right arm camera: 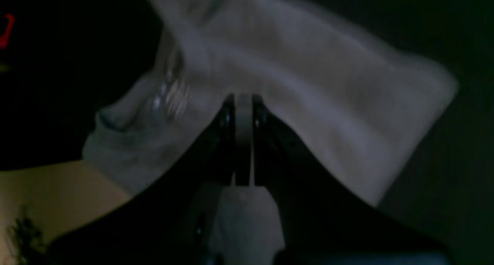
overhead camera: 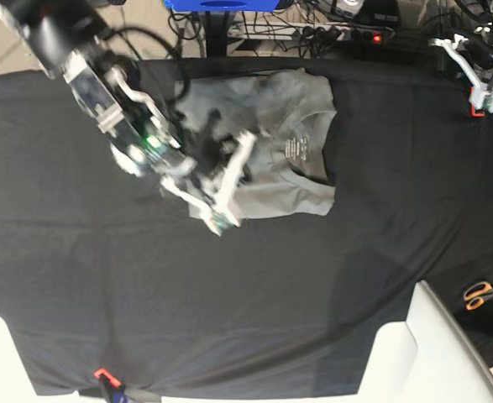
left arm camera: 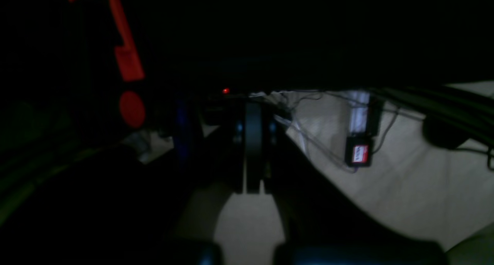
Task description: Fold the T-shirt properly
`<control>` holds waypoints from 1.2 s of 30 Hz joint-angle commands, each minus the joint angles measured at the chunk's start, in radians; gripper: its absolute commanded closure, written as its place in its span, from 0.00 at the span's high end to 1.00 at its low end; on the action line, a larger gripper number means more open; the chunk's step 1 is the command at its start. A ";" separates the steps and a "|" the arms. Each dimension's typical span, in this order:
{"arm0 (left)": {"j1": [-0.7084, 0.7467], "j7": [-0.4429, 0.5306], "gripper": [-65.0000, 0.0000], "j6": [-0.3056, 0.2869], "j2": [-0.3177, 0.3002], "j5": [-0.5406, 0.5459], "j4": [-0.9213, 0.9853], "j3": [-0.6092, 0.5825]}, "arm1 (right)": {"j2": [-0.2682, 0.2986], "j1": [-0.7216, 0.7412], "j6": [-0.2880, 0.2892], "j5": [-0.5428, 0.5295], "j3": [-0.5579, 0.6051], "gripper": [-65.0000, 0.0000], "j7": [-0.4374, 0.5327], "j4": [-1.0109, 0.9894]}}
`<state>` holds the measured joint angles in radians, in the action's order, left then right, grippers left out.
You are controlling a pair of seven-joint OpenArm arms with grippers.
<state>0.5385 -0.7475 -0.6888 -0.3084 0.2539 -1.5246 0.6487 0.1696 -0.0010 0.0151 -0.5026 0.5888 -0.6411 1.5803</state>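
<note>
**Desk:** Gripping what, exactly, nearest the lens?

**Photographer:** In the right wrist view, the right gripper (right arm camera: 244, 103) has its fingers shut, and the grey T-shirt (right arm camera: 308, 95) lies below the tips. No cloth looks held between them, though blur keeps me from swearing to it. From overhead, that same gripper (overhead camera: 229, 180) sits over the shirt's left portion.

**Desk:** And where does the T-shirt lie?

**Photographer:** On the black table cloth (overhead camera: 254, 319), toward the far edge, already gathered into a rough block with the collar and neck label facing up.

**Desk:** How should the fold be carried off?

**Photographer:** My judgement: lift low, carry the layer straight across so edge meets edge, and let go only once the cloth lies flat; a high or skewed pull would likely drag the block apart.

**Desk:** The other arm?

**Photographer:** The left gripper (overhead camera: 479, 88) is moving at the far corner, well apart from the shirt; its wrist view shows closed fingers (left arm camera: 253, 141) holding nothing, with floor and cables beyond.

**Desk:** Any containers?

**Photographer:** None that I can make out. Orange-handled scissors (overhead camera: 479, 295) lie loose at the table's edge.
</note>
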 commanded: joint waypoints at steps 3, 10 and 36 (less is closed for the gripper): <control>0.012 0.013 0.00 -0.009 0.013 0.041 -0.112 -0.051 | 0.048 -0.066 -0.007 0.000 -0.120 0.00 0.016 0.084; -0.065 -0.198 0.00 -0.009 0.044 0.358 -0.253 -0.056 | 0.118 -0.207 0.000 0.003 -0.300 0.00 0.016 0.102; -0.383 -0.142 1.00 -0.009 0.255 0.285 0.278 -0.290 | 0.124 -0.311 0.001 0.005 -0.399 0.00 0.019 0.053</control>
<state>0.1505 -0.8314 -0.7120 -0.0582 0.5888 -1.2526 0.3641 0.2840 -0.3164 0.0147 -0.4942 0.1955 -0.6361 1.6154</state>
